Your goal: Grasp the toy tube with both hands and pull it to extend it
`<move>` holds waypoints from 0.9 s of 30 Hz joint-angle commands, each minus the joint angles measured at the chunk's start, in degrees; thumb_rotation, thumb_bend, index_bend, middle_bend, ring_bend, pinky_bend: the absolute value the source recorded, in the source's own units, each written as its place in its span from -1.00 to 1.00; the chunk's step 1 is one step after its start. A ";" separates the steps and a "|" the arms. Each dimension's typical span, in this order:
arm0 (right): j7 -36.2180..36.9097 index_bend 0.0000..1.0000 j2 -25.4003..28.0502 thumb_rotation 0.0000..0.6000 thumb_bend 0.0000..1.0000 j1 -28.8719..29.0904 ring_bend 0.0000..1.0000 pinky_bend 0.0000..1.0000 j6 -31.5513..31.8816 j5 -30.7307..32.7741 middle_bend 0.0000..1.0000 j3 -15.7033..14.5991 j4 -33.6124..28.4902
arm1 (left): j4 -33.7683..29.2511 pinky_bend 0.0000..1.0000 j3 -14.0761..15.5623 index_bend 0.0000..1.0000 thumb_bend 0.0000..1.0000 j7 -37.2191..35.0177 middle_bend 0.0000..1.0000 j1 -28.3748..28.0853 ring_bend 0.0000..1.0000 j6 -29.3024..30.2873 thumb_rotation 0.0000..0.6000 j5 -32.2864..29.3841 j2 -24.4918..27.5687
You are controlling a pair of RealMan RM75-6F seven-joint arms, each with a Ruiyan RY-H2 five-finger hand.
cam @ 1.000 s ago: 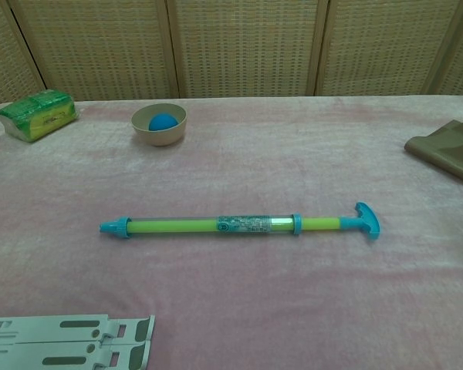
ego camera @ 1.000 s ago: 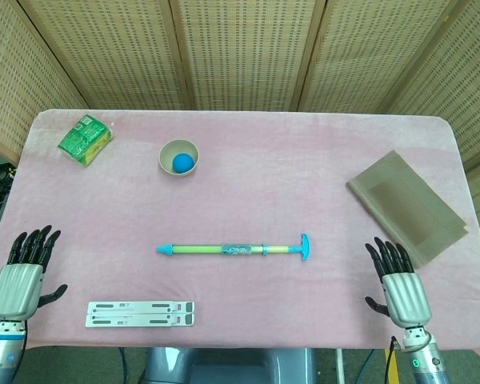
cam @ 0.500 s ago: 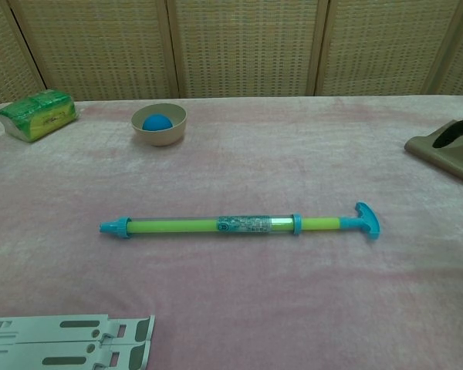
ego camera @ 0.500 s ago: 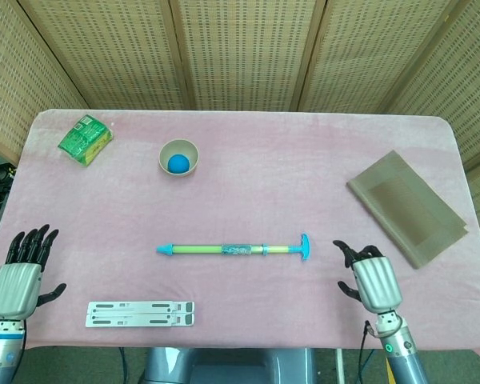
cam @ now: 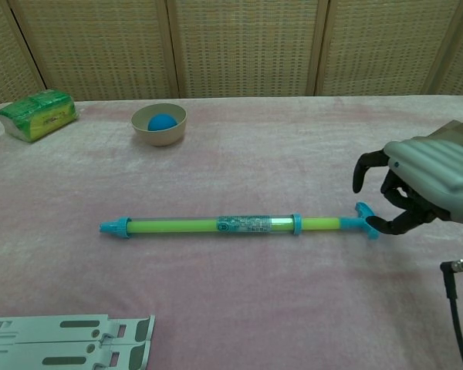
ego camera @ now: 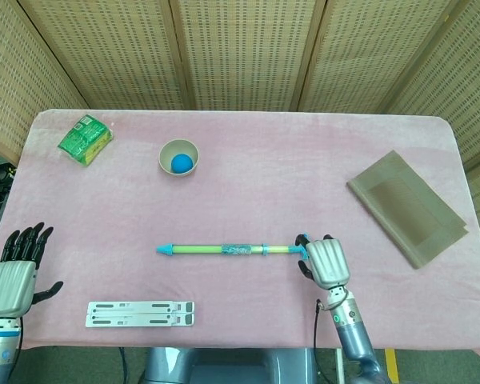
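1. The right hand (ego camera: 326, 262) has moved in from the table's right edge towards the middle over the last second. It now sits at the T-shaped handle (cam: 366, 218) of the toy tube (ego camera: 234, 250).
2. In the chest view its thumb is over the handle with the curled fingers beyond it, but they do not look clamped. I read this hand as still empty, about to close.
3. The left hand (ego camera: 16, 270) has barely shifted. It stays near the table's front left corner, fingers spread and holding nothing, well apart from the tube's pointed cap (ego camera: 166, 250).
4. The toy tube has not moved. It lies flat across the middle of the pink table (ego camera: 248, 168), cap to the left and handle to the right.
5. The task is therefore at its first step: one hand is arriving and no grip is made. The left hand probably needs to reach the barrel or cap end before any pull can extend the tube.
6. The white slotted bracket (ego camera: 140, 314) lies just beside the left hand's likely path.
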 commanded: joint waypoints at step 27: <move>-4.86 -0.05 -10.26 1.00 0.02 7.19 0.98 0.17 -3.56 11.72 0.99 2.61 12.22 | 1.17 -1.00 -0.60 -1.00 -0.72 -1.28 -1.00 -0.88 -1.00 -2.45 1.00 -2.58 -0.14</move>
